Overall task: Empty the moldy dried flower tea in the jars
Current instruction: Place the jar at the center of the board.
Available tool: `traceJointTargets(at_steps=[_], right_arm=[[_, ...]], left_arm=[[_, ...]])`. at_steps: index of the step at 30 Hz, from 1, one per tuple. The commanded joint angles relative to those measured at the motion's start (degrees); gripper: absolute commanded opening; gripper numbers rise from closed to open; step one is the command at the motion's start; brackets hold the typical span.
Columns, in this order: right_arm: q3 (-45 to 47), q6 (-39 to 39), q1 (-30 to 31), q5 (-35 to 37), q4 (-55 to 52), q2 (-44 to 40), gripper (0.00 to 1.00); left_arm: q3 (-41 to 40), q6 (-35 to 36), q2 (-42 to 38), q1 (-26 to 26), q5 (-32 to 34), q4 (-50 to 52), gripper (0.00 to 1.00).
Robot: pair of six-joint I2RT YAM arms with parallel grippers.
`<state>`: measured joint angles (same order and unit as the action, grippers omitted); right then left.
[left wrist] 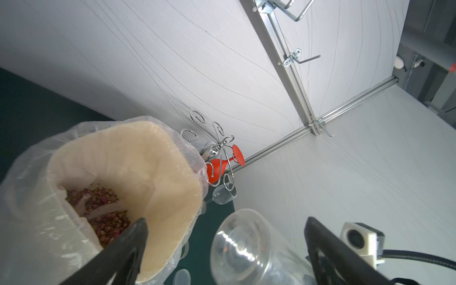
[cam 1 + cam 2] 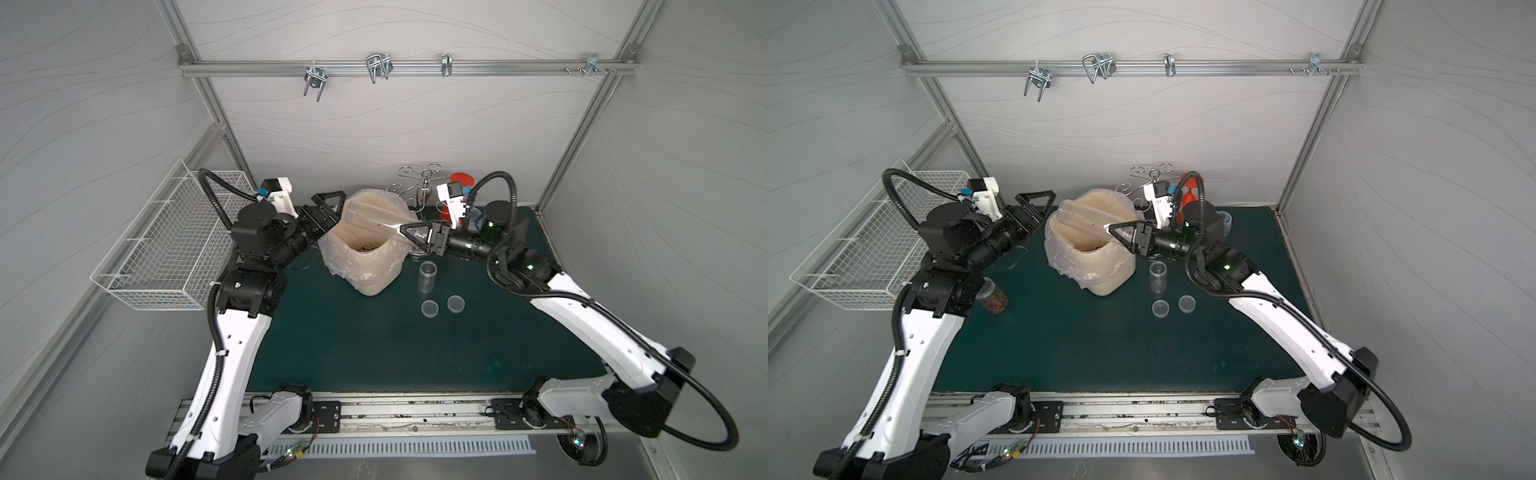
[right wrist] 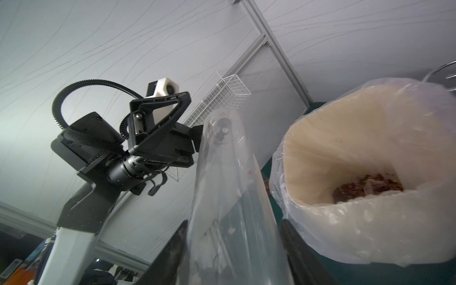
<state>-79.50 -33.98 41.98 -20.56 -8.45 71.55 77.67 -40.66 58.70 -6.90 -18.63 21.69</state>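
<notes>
**Tall jar tipped over the lined bin, pour apparently done**

The left claw [image 2: 332,212] is spread wide and empty just left of the bin [image 2: 376,284]. The right claw [image 2: 411,235] clenches the tall jar [image 2: 374,218], which lies across the bin mouth with the dried flower tea [image 2: 365,248] heaped inside. Likely next: park that jar and fetch the full jar [image 2: 995,298] at near left (lid apparently on). A wire basket [image 2: 166,249] hangs on the left wall. On the green surface [image 2: 353,345], right of the bin, a short jar [image 2: 428,276] stands upright with two lids [image 2: 430,308] nearer, and a glass rack [image 2: 424,187] stands far.
</notes>
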Motion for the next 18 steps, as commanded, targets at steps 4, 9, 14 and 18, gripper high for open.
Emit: traceJointTargets(at_steps=[4, 9, 14, 18], right_arm=[[-5.06, 16.18, -5.67, 7.13, -31.16, -6.70, 0.17], [-10.20, 22.12, -10.01, 12.78, -49.60, -5.50, 0.17], [-12.90, 26.83, -13.68, 14.63, -59.12, 0.51, 0.18], [-14.25, 29.23, -14.55, 18.91, -61.65, 7.32, 0.18]], left_arm=[[-1.97, 21.90, -4.75, 0.04, 1.52, 9.03, 0.99], [-8.26, 26.14, -8.05, -0.70, -2.36, 7.80, 0.99], [-13.66, 30.75, -11.16, -7.36, 1.59, 6.61, 0.99], [-17.72, 32.97, -13.27, -11.12, 4.07, 4.99, 0.99]])
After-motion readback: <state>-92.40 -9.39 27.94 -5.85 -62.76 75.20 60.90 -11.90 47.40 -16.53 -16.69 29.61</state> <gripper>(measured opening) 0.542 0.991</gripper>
